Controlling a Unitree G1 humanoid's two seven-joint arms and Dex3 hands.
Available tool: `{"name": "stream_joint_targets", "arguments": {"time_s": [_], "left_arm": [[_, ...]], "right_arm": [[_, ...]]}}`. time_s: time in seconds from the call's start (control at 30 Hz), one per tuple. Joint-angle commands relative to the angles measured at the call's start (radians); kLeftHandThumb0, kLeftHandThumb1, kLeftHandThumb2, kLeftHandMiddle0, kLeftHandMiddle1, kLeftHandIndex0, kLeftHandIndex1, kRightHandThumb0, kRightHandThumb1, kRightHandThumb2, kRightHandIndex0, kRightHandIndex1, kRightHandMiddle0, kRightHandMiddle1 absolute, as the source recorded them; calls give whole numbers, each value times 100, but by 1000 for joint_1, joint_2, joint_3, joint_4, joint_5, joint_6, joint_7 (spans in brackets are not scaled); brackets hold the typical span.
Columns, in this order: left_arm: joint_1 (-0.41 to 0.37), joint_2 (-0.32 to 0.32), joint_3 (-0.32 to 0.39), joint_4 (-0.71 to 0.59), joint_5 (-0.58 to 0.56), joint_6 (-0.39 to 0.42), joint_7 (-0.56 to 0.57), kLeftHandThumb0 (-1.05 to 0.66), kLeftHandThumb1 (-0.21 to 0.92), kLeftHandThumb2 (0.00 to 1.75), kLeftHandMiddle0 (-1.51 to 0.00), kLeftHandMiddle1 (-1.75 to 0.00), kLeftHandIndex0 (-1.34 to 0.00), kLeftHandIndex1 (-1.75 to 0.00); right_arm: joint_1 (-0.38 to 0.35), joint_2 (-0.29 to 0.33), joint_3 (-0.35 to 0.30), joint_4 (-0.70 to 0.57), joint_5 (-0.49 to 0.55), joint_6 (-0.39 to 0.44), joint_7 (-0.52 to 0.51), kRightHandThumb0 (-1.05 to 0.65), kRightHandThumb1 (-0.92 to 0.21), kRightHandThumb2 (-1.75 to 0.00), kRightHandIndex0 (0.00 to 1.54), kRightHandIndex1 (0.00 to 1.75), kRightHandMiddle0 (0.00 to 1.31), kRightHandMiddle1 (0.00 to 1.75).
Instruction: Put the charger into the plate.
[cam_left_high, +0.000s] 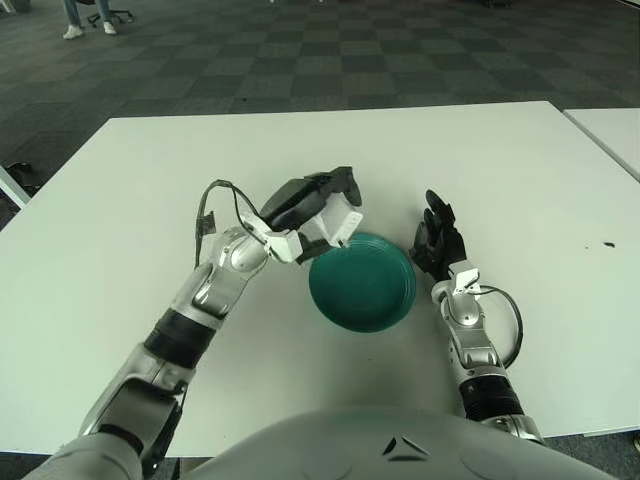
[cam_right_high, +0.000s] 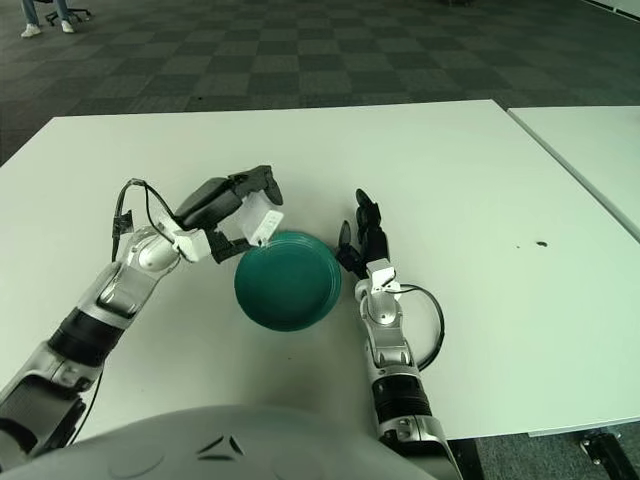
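The left robot hand (cam_left_high: 318, 205) is gripping the white charger (cam_left_high: 338, 225), its dark fingers (cam_left_high: 335, 183) curling over the top of the block while the block's pale face is showing below them. The charger is hanging in the air just above the far-left rim of the teal plate (cam_left_high: 362, 282), clear of the bench (cam_left_high: 520, 170) and not yet resting inside the dish. The left forearm is reaching in diagonally from the near-left side of the plate, with a thin black cable (cam_left_high: 212, 205) looping up beside the wrist.

The plate is sitting flat on the white bench, near its front edge, with nothing lying in it.

The right robot hand (cam_right_high: 362, 240) is hovering above the bench just beside the plate's right rim, its black fingers extended and relaxed, holding nothing. A black cable is looping out from the right wrist (cam_left_high: 458, 292), on the side away from the plate.

Far to the right of the plate a small dark speck (cam_left_high: 607, 243) is lying on the bench. Beyond the bench, past the plate's far side, a checkered grey carpet (cam_left_high: 330, 60) is covering the floor.
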Motion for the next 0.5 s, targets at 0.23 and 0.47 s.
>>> {"name": "stream_joint_targets", "arguments": {"time_s": [0.23,0.47], "left_arm": [[6,13,4,-30,-47,-12,-102,-44,42,118,-110,-175,-53,-175],[17,-7,-20,-21,-46,-39,-129,-45,41,119,-110,-175,-54,-175]], "right_arm": [[94,-8,4,71,-9,90,19,-95,-92,-91,2,0,0,12],[88,-16,12,102,-63,36,-27,-95,-92,-92,3,0,0,15]]}}
